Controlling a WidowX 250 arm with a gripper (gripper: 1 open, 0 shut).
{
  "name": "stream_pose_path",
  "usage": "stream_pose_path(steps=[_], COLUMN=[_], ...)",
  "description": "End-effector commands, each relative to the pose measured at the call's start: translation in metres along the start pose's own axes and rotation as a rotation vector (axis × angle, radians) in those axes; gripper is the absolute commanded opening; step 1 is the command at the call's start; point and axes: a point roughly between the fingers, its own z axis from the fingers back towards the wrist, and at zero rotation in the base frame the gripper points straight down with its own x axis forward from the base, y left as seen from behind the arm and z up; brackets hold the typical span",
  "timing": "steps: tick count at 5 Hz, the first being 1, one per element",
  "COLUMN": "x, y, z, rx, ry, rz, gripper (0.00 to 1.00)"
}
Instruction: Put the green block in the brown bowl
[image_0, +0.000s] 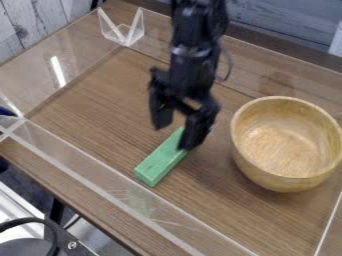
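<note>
The green block (160, 163) lies flat on the wooden table, its long side running from lower left to upper right. My gripper (178, 127) hangs straight down over the block's upper right end, open, with one dark finger on each side and nothing between them. I cannot tell whether the fingertips (195, 134) touch the block. The brown bowl (286, 143) sits to the right of the block and holds nothing.
A low clear plastic wall (80, 165) borders the table along the front and left. A clear plastic bracket (122, 27) stands at the far left corner. Black cables (34, 240) lie below the front edge.
</note>
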Motion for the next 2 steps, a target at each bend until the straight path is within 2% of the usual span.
stream_pose_path(steps=[1, 2], x=[-0.009, -0.023], y=[0.005, 0.013], z=[-0.010, -0.018], rx=[-0.001, 0.000], ry=[-0.044, -0.061], rz=[-0.052, -0.051], gripper=[1.00, 1.00])
